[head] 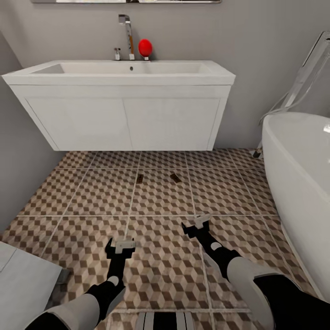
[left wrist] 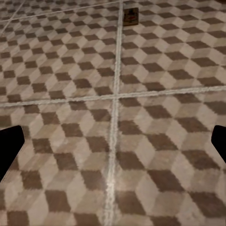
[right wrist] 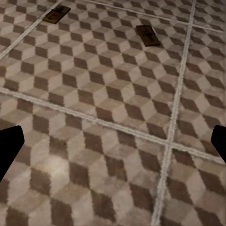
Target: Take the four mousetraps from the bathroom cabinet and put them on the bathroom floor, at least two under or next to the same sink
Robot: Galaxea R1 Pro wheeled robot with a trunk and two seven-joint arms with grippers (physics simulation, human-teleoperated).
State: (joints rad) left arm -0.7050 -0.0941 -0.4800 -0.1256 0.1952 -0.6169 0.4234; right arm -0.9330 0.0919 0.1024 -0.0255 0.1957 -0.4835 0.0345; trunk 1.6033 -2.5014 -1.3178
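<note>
Two mousetraps lie on the cube-patterned bathroom floor (head: 156,201) in front of the white wall-hung bathroom sink (head: 123,110): one mousetrap (head: 140,178) to the left, another mousetrap (head: 175,178) to its right. The left wrist view catches one mousetrap (left wrist: 130,17) on a grout line; the right wrist view catches both, the left mousetrap (right wrist: 55,15) and the right mousetrap (right wrist: 148,36). My left gripper (head: 121,246) and right gripper (head: 196,225) hover low over the tiles, nearer to me than the traps. Both are open and hold nothing. The cabinet under the sink is in view.
A white oval bathtub (head: 300,183) fills the right side. A grey wall (head: 18,160) bounds the left, and a pale grey slab (head: 23,279) sits at the lower left. A chrome faucet (head: 127,34) and a red ball (head: 145,47) stand on the sink's back.
</note>
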